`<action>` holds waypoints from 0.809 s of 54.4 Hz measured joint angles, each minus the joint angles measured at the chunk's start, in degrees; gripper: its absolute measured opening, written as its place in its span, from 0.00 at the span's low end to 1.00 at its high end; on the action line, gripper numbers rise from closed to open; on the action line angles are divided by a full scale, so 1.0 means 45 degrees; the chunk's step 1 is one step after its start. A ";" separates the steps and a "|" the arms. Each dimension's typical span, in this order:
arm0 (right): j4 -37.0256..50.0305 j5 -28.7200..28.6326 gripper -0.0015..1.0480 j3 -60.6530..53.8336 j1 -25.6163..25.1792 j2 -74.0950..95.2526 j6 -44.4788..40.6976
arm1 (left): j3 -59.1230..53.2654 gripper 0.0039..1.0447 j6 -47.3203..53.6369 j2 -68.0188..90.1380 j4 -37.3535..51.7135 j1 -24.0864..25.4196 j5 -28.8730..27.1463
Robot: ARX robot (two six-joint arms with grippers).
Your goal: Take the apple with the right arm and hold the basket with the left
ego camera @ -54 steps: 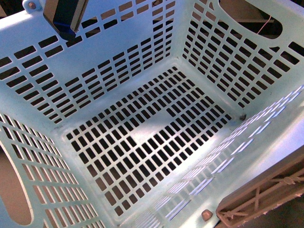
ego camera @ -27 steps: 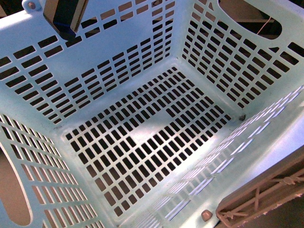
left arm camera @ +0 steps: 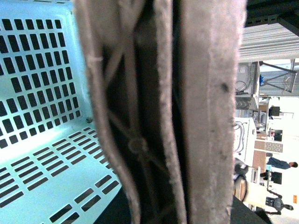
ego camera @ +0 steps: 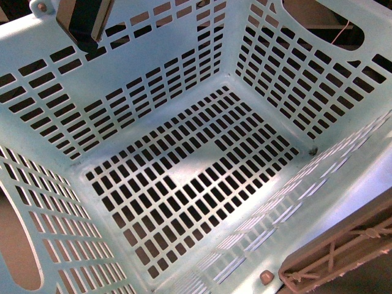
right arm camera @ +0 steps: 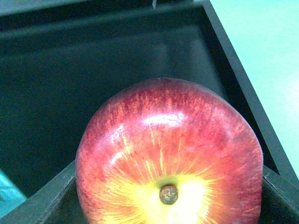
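The pale turquoise basket (ego camera: 153, 79) fills the front view, and I look down onto its slotted floor with nothing lying on it. One brown ribbed handle (ego camera: 343, 254) sits at the lower right rim. In the left wrist view the same kind of brown handle (left arm camera: 196, 107) runs across the lens very close; my left gripper is shut on it and its fingers are hidden. The red apple (right arm camera: 168, 149) with its yellow stem dimple toward the camera is clamped in my right gripper (right arm camera: 168, 207). Its dark fingers (right arm camera: 39, 203) flank the fruit.
A dark block with a tan edge (ego camera: 86, 21) hangs over the basket's far left rim. Behind the apple lies a black box-like tray (right arm camera: 93, 70), with a pale turquoise surface (right arm camera: 261, 46) beyond its edge. A room with shelves and people (left arm camera: 271, 140) shows past the handle.
The basket holds still in the front view. The blue patch on the dark block at the far left rim no longer shows.
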 joint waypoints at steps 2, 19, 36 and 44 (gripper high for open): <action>-0.0267 0.0121 0.76 0.0194 0.0364 -0.0724 0.0248 | 0.0000 0.15 0.0005 0.0000 0.0005 0.0000 -0.0005; -0.1141 0.2195 0.76 0.1384 0.5523 -0.3123 0.1622 | 0.0000 0.15 0.0000 0.0000 0.0005 0.0000 0.0005; -0.0253 0.2623 0.76 0.0126 0.7218 -0.2098 0.2244 | 0.0000 0.15 0.0019 0.0000 0.0000 0.0000 -0.0005; -0.0253 0.2613 0.76 0.0078 0.7359 -0.2055 0.2239 | 0.0000 0.15 0.0063 0.0000 0.0000 0.0000 -0.0044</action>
